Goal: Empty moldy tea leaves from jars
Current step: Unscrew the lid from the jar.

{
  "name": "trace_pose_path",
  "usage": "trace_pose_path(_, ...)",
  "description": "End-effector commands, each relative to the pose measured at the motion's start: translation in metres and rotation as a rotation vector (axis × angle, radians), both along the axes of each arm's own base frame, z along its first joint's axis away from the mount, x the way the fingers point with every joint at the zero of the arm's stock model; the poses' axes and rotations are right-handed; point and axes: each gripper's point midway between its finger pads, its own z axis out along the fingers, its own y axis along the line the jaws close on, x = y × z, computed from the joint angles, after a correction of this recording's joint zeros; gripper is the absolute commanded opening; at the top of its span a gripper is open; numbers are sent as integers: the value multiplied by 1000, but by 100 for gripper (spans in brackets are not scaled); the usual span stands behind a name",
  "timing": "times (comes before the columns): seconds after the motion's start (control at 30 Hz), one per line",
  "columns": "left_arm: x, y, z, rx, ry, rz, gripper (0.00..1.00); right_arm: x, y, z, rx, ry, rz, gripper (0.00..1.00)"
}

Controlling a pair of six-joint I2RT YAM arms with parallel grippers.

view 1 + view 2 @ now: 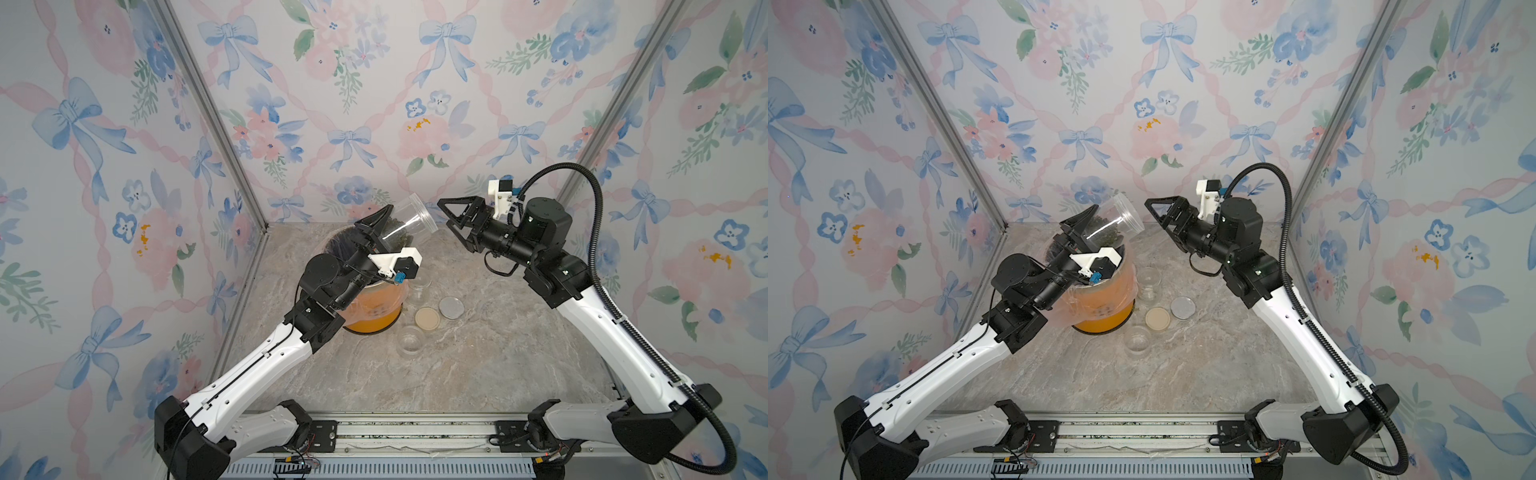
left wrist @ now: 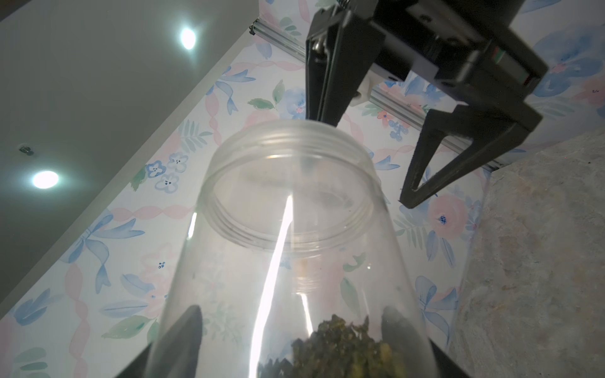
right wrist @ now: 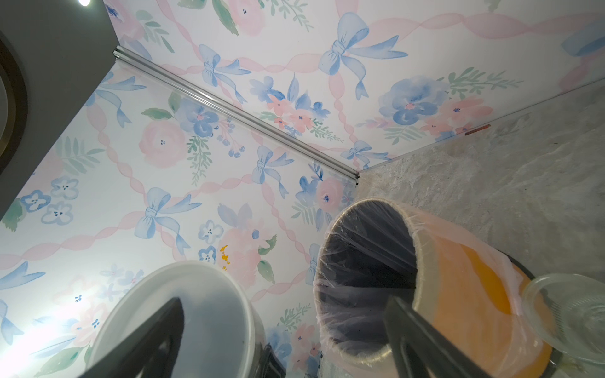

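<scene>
- In both top views my left fingers [image 1: 380, 217] were clamped on a jar [image 1: 411, 220]. The jar hung over the far rim of the bin [image 1: 374, 318], tilted, with its capped mouth raised away from the bin.
- The tea leaves [image 1: 400, 237] lay in the jar's low end, beside those fingers.
- My right fingers [image 1: 444, 205] stood wide and empty, close by the jar's mouth; I could not tell whether they touched it.
- In a top view, two empty jars [image 1: 1149, 282], a beige lid [image 1: 1157, 318] and a silver lid [image 1: 1182, 307] sat on the table [image 1: 1204, 365] just beside the bin.
- From my left wrist, the jar [image 2: 288, 229] ran out between my fingertips [image 2: 188, 330], with the leaves [image 2: 343, 347] heaped at the gripped end.
- From my right wrist, my fingers [image 3: 422, 333] were spread with nothing between them. The bin's [image 3: 474, 294] plastic-lined opening faced me.
</scene>
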Motion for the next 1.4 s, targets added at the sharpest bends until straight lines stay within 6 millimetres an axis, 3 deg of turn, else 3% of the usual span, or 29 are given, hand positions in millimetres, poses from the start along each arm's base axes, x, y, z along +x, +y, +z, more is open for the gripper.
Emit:
trace_pose_path(0.0, -6, 7, 16, 4, -88, 43, 43, -6, 13, 28, 67, -48, 38, 96)
trace_pose_path(0.23, -3, 5, 9, -5, -67, 39, 43, -10, 31, 45, 134, -88, 88, 97)
trace_pose_path(0.53, 2, 1, 1, -16, -45, 32, 42, -18, 37, 61, 166, -130, 117, 96)
trace_pose_path(1.07, 4, -1, 10, -26, -56, 27, 42, -20, 47, 37, 79, -101, 136, 97)
trace_pose_path(1.37, 1, 1, 13, -29, -63, 30, 42, -8, 38, 17, -12, -73, 73, 97)
